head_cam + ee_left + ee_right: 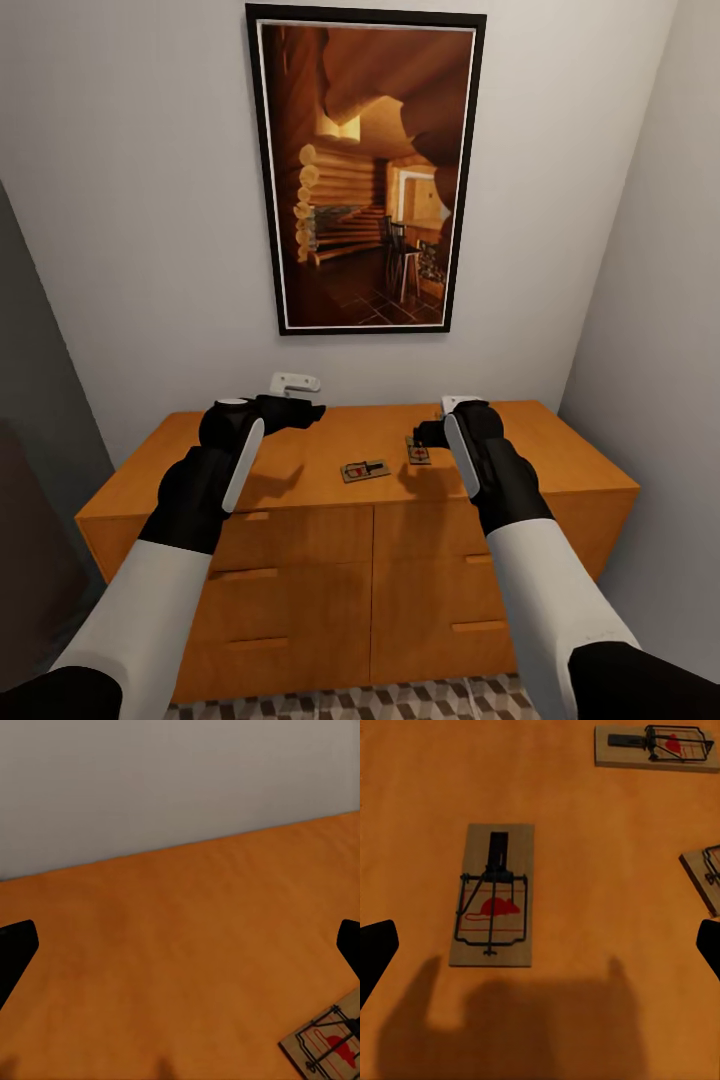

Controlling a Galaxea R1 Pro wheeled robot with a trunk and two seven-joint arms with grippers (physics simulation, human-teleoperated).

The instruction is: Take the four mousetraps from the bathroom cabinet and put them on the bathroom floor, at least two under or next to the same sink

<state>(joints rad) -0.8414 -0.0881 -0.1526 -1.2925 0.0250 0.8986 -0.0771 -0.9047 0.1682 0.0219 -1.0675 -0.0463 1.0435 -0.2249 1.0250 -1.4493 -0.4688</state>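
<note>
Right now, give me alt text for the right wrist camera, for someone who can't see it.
A mousetrap with a red mouse print lies flat on the orange-brown cabinet top, between the right gripper's open jaws and not touched by them. A second trap lies farther off, and a third trap is cut off by the frame's edge.

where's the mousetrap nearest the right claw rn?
In the head view the mousetrap lies on the cabinet top, just left of the right claw. The right wrist view shows it flat between the open fingertips.
</note>
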